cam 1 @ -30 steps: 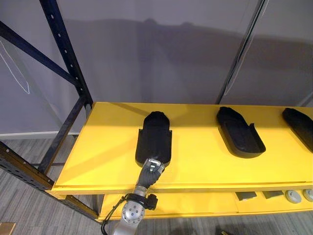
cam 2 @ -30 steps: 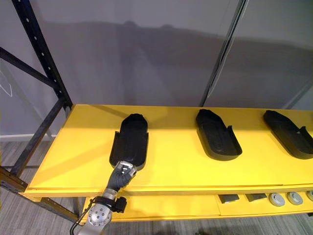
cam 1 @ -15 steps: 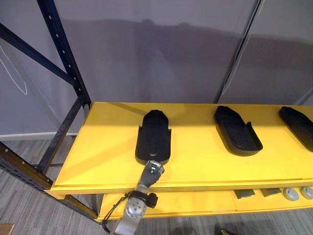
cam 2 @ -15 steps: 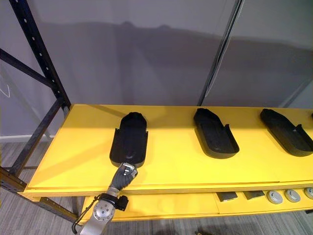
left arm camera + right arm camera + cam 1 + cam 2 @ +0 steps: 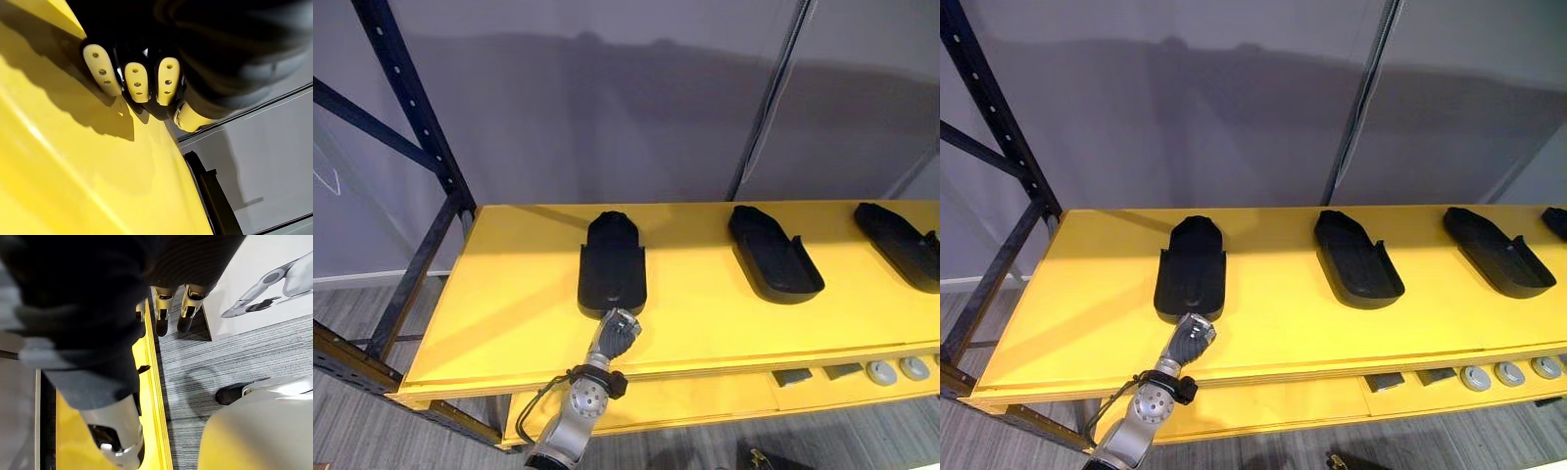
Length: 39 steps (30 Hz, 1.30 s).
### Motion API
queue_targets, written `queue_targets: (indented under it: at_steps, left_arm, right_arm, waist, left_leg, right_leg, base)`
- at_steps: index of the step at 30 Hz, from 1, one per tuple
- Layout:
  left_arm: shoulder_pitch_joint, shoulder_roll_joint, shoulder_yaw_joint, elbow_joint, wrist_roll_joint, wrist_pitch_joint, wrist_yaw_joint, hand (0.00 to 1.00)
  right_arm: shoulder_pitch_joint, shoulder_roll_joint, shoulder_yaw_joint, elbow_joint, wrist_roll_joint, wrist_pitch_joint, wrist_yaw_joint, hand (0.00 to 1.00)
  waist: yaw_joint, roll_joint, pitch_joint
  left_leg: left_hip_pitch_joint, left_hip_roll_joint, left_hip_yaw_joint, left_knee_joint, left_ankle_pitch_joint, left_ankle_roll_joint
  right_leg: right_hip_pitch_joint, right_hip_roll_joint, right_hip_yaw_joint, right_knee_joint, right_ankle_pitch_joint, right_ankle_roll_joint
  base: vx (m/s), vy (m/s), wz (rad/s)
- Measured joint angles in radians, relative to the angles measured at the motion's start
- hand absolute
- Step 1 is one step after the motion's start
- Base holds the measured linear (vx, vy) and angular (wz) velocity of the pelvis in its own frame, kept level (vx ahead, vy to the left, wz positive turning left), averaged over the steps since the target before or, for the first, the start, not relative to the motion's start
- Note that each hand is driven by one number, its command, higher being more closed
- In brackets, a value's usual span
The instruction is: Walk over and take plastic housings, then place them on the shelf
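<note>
1. Far left: a dark post [image 5: 399, 73] beside the yellow shelf [image 5: 509, 304].
2. Next along: the left housing [image 5: 612, 266], flat on the shelf, long axis running front to back.
3. Right at its near end: the left robot hand [image 5: 618, 332], loosely curled, pinching nothing, right up against the housing with no bare yellow between. In its wrist view, fingertips [image 5: 136, 82] bent down over the shelf surface; touching it or not, hard to tell.
4. Toward the centre and right: the middle housing [image 5: 774, 265] and the right housing [image 5: 901, 245], both flat on the same shelf, well apart from each other.
5. Below the right part: small discs [image 5: 879, 371] on a lower tier.
6. In its own wrist view: the right robot hand [image 5: 162, 309], hanging by the shelf's front edge over the floor, relaxed and straight, holding nothing.
7. Step in hand, as a judgement: placing of the left housing done or all but done, release already made.
8. Next move, likely: draw the left arm back clear of the shelf edge without nudging the housing, then turn away for another. Room enough for it, seemingly, between the housings.
</note>
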Motion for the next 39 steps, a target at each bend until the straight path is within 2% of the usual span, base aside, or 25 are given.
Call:
queue_targets:
  at_steps: [12,14,16,17,21,23,29,32,35,38,39]
  left_arm:
    - [-0.013,0.005,0.015,-0.024,0.002,0.011,0.008,1.0]
    - [0.015,0.011,0.016,-0.119,-0.008,0.015,0.006,1.0]
    - [0.056,0.014,0.022,-0.316,-0.039,0.007,0.005,1.0]
    - [0.063,0.014,0.026,-0.363,-0.05,0.003,0.006,1.0]
    - [0.109,0.009,0.118,-0.611,-0.111,-0.055,0.023,1.0]
    - [0.154,0.0,0.198,-0.698,-0.156,-0.084,0.067,1.0]
    - [0.29,-0.065,0.411,-0.784,-0.254,-0.106,0.164,1.0]
    - [0.35,-0.078,0.497,-0.773,-0.286,-0.106,0.18,1.0]
    - [0.38,-0.095,0.581,-0.642,-0.319,-0.085,0.179,1.0]
    - [0.41,-0.101,0.636,-0.419,-0.323,-0.012,0.134,1.0]
    - [0.412,-0.104,0.644,-0.375,-0.324,-0.001,0.124,1.0]
  right_arm:
    - [-0.012,0.0,0.0,0.013,-0.004,0.0,0.001,0.0]
    - [-0.009,-0.001,0.0,0.014,-0.004,0.0,0.001,0.0]
    - [0.005,-0.002,-0.001,0.015,-0.003,0.0,0.001,0.0]
    - [0.008,-0.003,-0.001,0.014,-0.003,0.0,0.001,0.0]
    - [0.032,-0.007,0.0,0.012,-0.003,0.0,0.001,0.0]
    - [0.041,-0.009,0.0,0.012,-0.003,0.0,0.001,0.0]
    - [0.062,-0.007,-0.011,0.013,-0.003,0.0,-0.001,0.0]
    - [0.064,-0.008,-0.01,0.011,-0.004,0.0,-0.001,0.0]
    - [0.062,-0.008,-0.007,-0.006,-0.013,0.002,0.0,0.0]
    - [0.058,-0.003,0.015,-0.057,-0.025,0.004,0.004,0.0]
    - [0.058,-0.001,0.019,-0.063,-0.026,0.005,0.005,0.0]
  waist:
    - [-0.008,-0.002,0.009]
    - [-0.007,-0.003,0.011]
    - [0.009,-0.007,0.015]
    - [0.014,-0.007,0.016]
    - [0.041,-0.006,0.016]
    - [0.055,-0.006,0.016]
    - [0.087,-0.006,0.016]
    - [0.105,-0.007,0.016]
    - [0.122,-0.007,0.016]
    - [0.124,-0.01,0.017]
    - [0.123,-0.011,0.017]
  left_leg:
    - [0.0,0.001,0.001,0.001,-0.001,-0.001]
    - [-0.002,0.002,0.001,0.004,-0.001,-0.001]
    - [-0.004,0.002,-0.002,0.004,-0.002,-0.001]
    - [-0.005,0.002,-0.003,0.003,-0.003,-0.001]
    - [-0.004,0.005,-0.026,0.001,-0.012,0.001]
    - [-0.003,0.003,-0.039,0.001,-0.013,0.0]
    - [-0.002,-0.012,-0.112,0.0,-0.004,0.012]
    - [-0.002,-0.011,-0.125,0.001,-0.004,0.012]
    - [-0.004,-0.011,-0.124,0.016,-0.014,0.006]
    - [-0.005,-0.009,-0.104,0.072,-0.047,0.008]
    - [-0.006,-0.009,-0.099,0.081,-0.052,0.008]
  right_leg:
    - [0.005,0.001,0.001,0.001,0.001,0.0]
    - [0.003,0.001,0.003,0.005,0.001,0.0]
    - [0.004,0.001,0.003,0.008,0.001,0.0]
    - [0.004,0.002,0.003,0.01,0.001,0.0]
    - [0.008,0.002,-0.005,0.025,-0.01,0.007]
    - [0.008,0.001,-0.015,0.046,-0.024,0.011]
    - [0.038,-0.012,-0.089,0.073,-0.051,0.013]
    - [0.043,-0.012,-0.104,0.077,-0.051,0.012]
    - [0.05,-0.016,-0.111,0.077,-0.053,0.01]
    - [0.06,-0.021,-0.112,0.096,-0.077,0.006]
    - [0.061,-0.021,-0.112,0.098,-0.079,0.006]
  base:
    - [0.0,0.0,0.0]
    - [0.0,0.0,0.0]
    - [-0.01,0.008,0.02]
    - [-0.02,0.015,0.04]
    - [-0.01,0.007,0.12]
    - [-0.01,0.002,0.19]
    - [0.0,-0.005,0.38]
    - [0.0,-0.016,0.19]
    - [-0.03,-0.009,0.03]
    - [-0.04,-0.012,-0.09]
    - [-0.03,-0.016,-0.07]
